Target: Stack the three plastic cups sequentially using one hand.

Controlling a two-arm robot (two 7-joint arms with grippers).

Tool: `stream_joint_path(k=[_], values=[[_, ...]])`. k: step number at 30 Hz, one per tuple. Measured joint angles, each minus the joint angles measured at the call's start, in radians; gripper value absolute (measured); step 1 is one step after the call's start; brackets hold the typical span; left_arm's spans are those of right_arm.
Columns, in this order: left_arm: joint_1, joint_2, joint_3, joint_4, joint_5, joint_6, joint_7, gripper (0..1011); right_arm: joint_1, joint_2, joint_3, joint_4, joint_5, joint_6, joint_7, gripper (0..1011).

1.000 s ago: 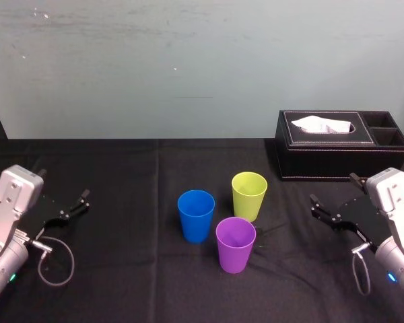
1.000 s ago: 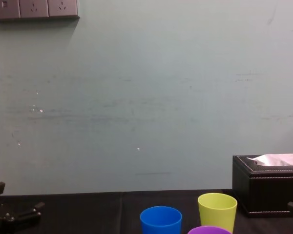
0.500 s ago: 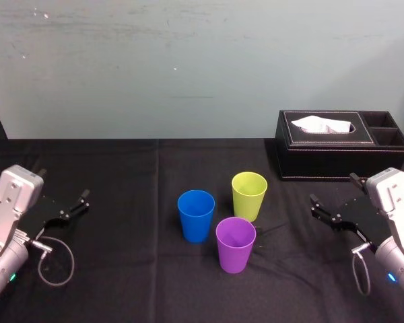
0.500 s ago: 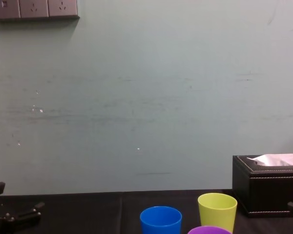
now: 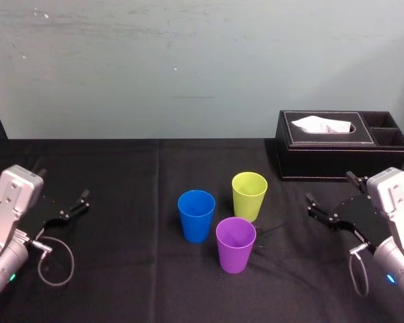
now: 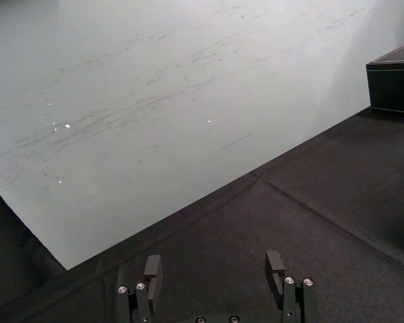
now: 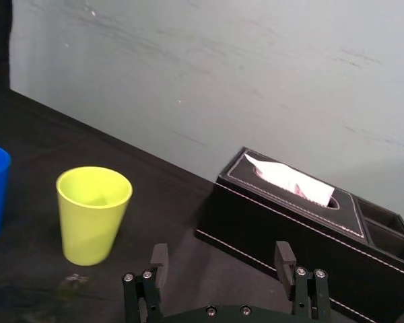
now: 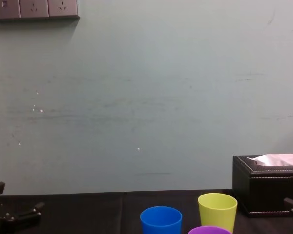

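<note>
Pre-grasp: blue cup (image 5: 196, 215), yellow-green cup (image 5: 249, 195) and purple cup (image 5: 236, 244) stand unstacked at the centre of the worktop (image 5: 121, 269); my right end effector (image 7: 221, 249) hangs released by the right edge, the left end effector (image 6: 213, 261) released by the left; next, I judge, the right must reach in and grasp one cup.

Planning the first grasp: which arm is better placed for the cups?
Right, likely. The right hand, open, is nearer the yellow-green plastic tumbler and purple plastic tumbler but points toward the tissue box; the left hand, open, sits farther from the blue plastic tumbler.
</note>
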Motion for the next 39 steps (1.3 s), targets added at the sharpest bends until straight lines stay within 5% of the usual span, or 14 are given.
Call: stream_joint_path(k=[6,13,24,29,39], values=[[0.000,0.000,0.000,0.000,0.000,0.000,0.000,1000,-0.066,0.035,0.037,-0.124,0.009,0.078,-0.005,1002],[0.000,0.000,0.000,0.000,0.000,0.000,0.000,1000,-0.229,0.099,0.122,-0.327,0.106,0.209,0.002,1002],[0.000,0.000,0.000,0.000,0.000,0.000,0.000,1000,-0.376,0.113,0.192,-0.473,0.247,0.301,0.079,1002],[0.000,0.000,0.000,0.000,0.000,0.000,0.000,1000,-0.377,0.088,0.201,-0.483,0.303,0.341,0.127,1002],[0.000,0.000,0.000,0.000,0.000,0.000,0.000,1000,-0.289,0.065,0.152,-0.455,0.316,0.464,0.198,1002]])
